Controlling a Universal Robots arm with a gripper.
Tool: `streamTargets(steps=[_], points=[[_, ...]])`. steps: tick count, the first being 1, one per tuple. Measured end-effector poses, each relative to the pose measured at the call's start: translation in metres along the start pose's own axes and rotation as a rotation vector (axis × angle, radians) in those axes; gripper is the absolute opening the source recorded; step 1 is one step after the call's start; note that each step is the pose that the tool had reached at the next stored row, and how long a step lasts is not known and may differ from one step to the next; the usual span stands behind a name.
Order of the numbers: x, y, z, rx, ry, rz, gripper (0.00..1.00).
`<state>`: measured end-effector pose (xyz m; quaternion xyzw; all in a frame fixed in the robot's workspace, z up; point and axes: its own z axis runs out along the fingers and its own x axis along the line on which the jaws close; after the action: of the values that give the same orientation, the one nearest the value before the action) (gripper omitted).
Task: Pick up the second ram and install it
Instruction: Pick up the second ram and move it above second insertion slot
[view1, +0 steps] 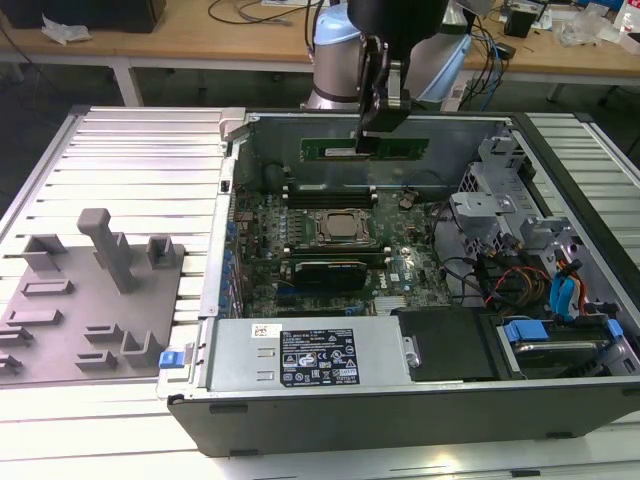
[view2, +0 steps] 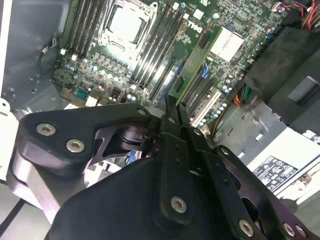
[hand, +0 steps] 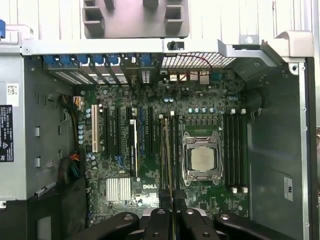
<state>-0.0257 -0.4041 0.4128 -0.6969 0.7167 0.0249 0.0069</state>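
**Second ram (view1: 408, 148) pinched in the hand (view1: 374, 140) over the open case**

In the exterior view we see the hand pressed onto the second ram near its middle. The green stick hangs level above the far side of the computer case (view1: 420, 425), well clear of the motherboard (view1: 405, 270). In the first wrist view we see its thin edge run out from between the fingers. It lies along the memory slots (hand: 174, 140) just beside the CPU socket (hand: 201, 157).
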Motion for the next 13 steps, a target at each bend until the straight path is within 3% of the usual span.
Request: streamTargets(steps=[4,13], points=[[0.0003,-0.0002,0.0064,-0.0002,0.0000,0.000,0.14],[0.0013,-0.0008,0.0315,-0.0002,0.0000,0.000,0.14]])
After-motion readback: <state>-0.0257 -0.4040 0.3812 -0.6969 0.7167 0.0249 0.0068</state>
